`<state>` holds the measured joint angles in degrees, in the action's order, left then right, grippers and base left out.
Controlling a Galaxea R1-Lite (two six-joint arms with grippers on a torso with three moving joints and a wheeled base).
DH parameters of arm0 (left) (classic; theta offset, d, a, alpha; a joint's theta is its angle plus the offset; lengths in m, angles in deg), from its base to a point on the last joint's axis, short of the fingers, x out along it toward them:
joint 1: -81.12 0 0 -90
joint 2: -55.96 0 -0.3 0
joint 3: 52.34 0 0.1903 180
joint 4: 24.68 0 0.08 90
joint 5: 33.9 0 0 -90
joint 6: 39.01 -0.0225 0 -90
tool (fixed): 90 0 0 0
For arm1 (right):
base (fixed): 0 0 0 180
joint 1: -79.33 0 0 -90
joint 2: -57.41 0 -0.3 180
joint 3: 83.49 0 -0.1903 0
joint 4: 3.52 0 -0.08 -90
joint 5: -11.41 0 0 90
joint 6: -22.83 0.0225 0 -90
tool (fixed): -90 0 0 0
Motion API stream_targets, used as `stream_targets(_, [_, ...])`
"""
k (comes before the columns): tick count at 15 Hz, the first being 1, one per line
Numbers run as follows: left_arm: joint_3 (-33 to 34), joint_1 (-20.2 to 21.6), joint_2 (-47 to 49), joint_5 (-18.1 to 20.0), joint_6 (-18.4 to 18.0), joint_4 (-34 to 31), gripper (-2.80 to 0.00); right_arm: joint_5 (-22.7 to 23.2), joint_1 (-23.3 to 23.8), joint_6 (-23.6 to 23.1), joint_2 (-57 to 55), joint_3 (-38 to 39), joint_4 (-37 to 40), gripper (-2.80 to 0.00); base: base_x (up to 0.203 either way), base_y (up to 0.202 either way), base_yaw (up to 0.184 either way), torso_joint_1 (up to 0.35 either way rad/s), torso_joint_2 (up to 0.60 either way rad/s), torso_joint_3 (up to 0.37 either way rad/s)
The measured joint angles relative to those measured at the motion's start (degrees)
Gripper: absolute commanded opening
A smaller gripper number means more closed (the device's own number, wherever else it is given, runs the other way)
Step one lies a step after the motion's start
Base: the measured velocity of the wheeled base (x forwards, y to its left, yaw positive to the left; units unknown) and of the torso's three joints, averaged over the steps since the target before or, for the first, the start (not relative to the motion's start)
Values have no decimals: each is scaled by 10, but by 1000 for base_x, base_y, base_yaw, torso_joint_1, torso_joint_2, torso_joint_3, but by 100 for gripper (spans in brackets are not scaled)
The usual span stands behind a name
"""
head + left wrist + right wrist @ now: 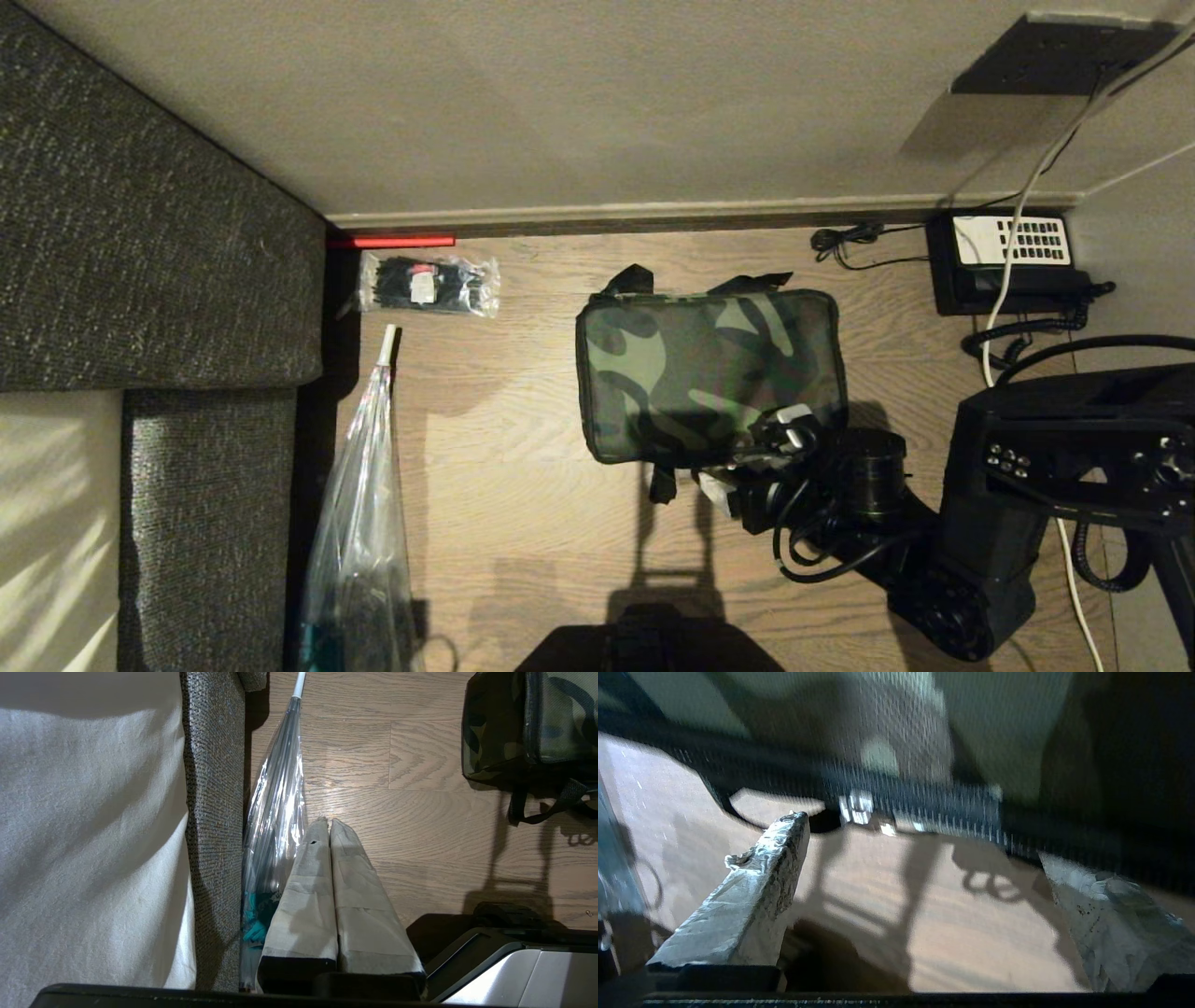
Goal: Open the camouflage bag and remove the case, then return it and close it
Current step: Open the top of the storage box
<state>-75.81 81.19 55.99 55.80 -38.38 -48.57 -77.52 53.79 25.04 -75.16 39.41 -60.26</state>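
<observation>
Lying flat on the wood-grain plank floor (523, 523) at the centre of the head view, the boxy green-and-dark camouflage fabric bag (709, 369) rests lid-up with its zipper closed, so its top face and near edge are open to approach from the lower right. The case is not visible; it is judged to be inside the closed bag. The grey woven sofa (140, 233) fills the left of the frame, with a folded clear plastic umbrella (359, 523) leaning along its edge. A black telephone with a white keypad panel (1013, 261) sits at the upper right against the wall. A small clear packet of black items (429, 283) lies at the upper left of the floor. The right gripper (752, 457) sits at the bag's lower right corner, fingers spread wide with nothing between them, evidently placed to reach the zipper trim. The left gripper (330, 826), high beside the sofa, has its taped fingers pressed together and appears parked.
</observation>
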Motion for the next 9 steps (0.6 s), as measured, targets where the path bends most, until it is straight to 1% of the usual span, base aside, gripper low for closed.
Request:
stream_targets(2, [0,0,0,0,0,0,-280,4,0,5,0,0,-4,0,0,0,0,0,0,0])
stream_targets(7, [0,0,0,0,0,0,-280,56,-1,12,14,25,41,0,0,0,0,0,0,0])
stream_targets(9, [0,0,0,0,0,0,-280,61,-5,16,15,23,44,0,0,0,0,0,0,0])
